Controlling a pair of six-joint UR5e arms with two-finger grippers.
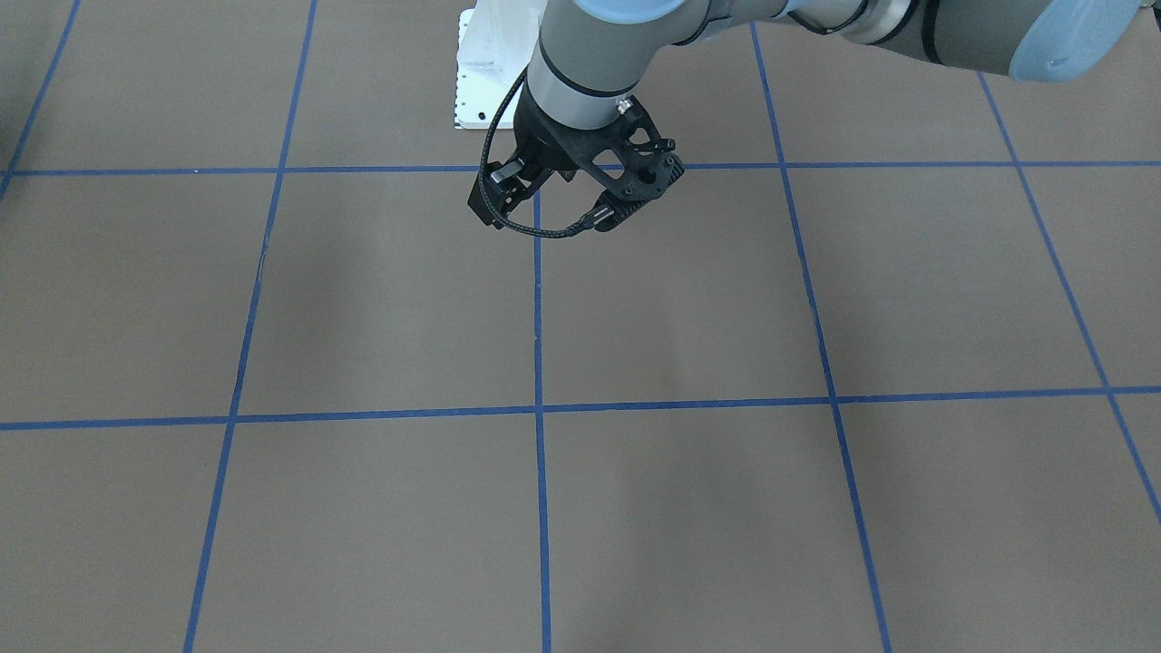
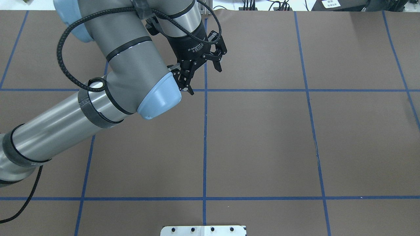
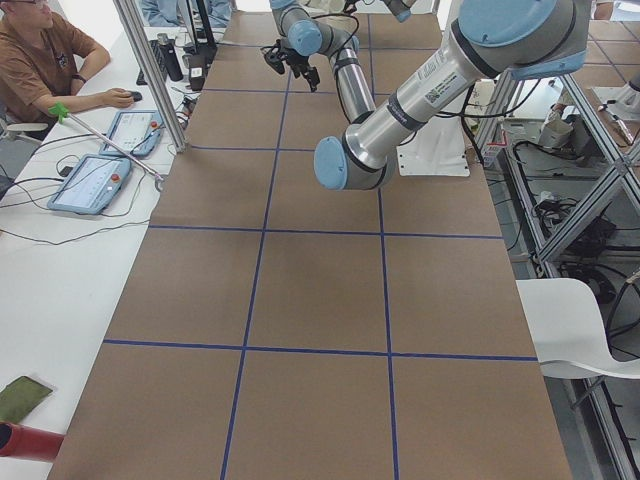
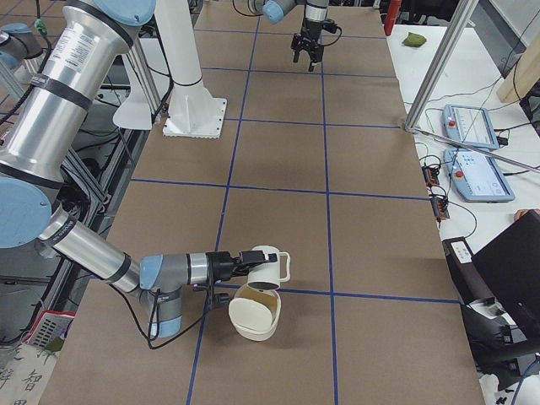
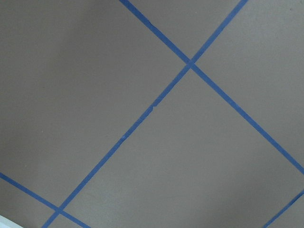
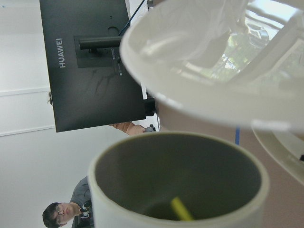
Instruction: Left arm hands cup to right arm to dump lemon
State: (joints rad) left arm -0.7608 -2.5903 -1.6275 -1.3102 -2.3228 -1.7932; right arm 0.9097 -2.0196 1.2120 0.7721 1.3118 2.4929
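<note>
a: cup [image 6: 161, 166] rim fills the right wrist view, grey inside, lemon [image 6: 182, 209] showing as a yellow sliver at the bottom. not dumped yet.
b: where's it sitting?
a: at the tip of the right gripper [image 4: 251, 257], at the robot's right end of the table [image 4: 354, 253], roughly upright, white bowl [image 4: 245, 326] just beside it. only the side view shows those fingers, but they're clamped on the cup.
b: left gripper?
a: left gripper [image 2: 202, 72] is well apart, fingers spread, holding nothing.
b: then i'd roll the wrist slowly, mouth over the bowl's opening, so the lemon doesn't bounce off the rim.
</note>
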